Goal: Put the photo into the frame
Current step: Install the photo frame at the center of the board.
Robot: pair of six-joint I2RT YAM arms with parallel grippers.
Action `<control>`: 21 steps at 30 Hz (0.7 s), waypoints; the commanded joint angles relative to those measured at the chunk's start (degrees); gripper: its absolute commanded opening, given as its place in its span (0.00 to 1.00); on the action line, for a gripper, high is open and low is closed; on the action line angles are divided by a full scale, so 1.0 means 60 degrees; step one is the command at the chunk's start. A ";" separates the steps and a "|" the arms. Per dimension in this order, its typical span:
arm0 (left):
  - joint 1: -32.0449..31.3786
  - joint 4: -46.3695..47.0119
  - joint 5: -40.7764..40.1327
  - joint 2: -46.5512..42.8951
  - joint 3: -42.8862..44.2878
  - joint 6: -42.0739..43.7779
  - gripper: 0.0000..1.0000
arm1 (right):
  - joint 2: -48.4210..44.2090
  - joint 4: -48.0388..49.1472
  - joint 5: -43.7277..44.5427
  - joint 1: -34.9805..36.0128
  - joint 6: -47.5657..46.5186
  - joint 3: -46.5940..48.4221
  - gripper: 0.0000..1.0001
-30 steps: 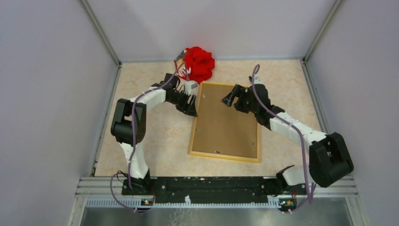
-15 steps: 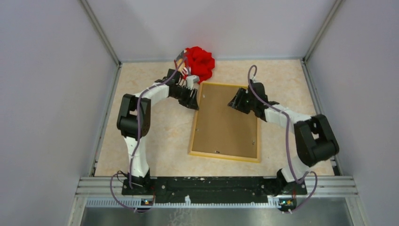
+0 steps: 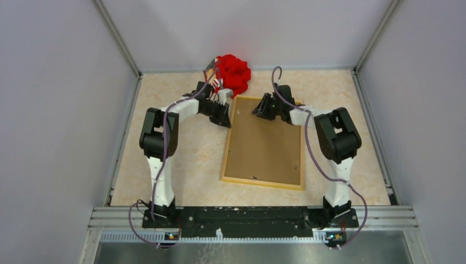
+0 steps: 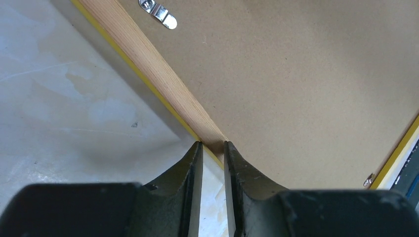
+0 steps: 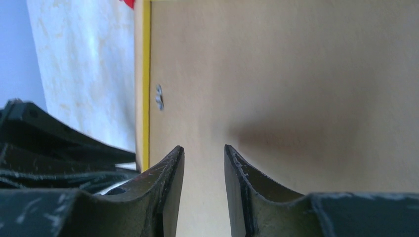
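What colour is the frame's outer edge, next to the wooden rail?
Bright yellow; the frame shows it best in the left wrist view.

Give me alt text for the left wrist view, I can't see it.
The left gripper, jaws narrowly apart, points at the pale wood edge of the frame, which lies back-up on the table. A brown backing board fills it, with a metal clip near the top.

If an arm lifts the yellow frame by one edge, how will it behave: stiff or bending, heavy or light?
Probably stiff: the frame has straight wooden rails around a flat backing board. Likely light, as the rails look thin. Lying flat on the table, it may slide rather than tip if pushed.
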 commanded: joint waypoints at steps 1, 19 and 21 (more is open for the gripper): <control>-0.0024 0.0267 0.0074 0.0136 0.0012 0.0026 0.26 | 0.0944 0.0391 -0.0564 0.0152 0.0097 0.1291 0.33; 0.0046 0.0284 0.0226 -0.0020 -0.0353 0.0079 0.19 | 0.2990 -0.0558 -0.1322 0.0753 -0.0214 0.3623 0.21; 0.0053 0.0258 0.0220 -0.0031 -0.0368 0.0102 0.19 | 0.3045 -0.0617 -0.1351 0.0752 -0.0246 0.3687 0.20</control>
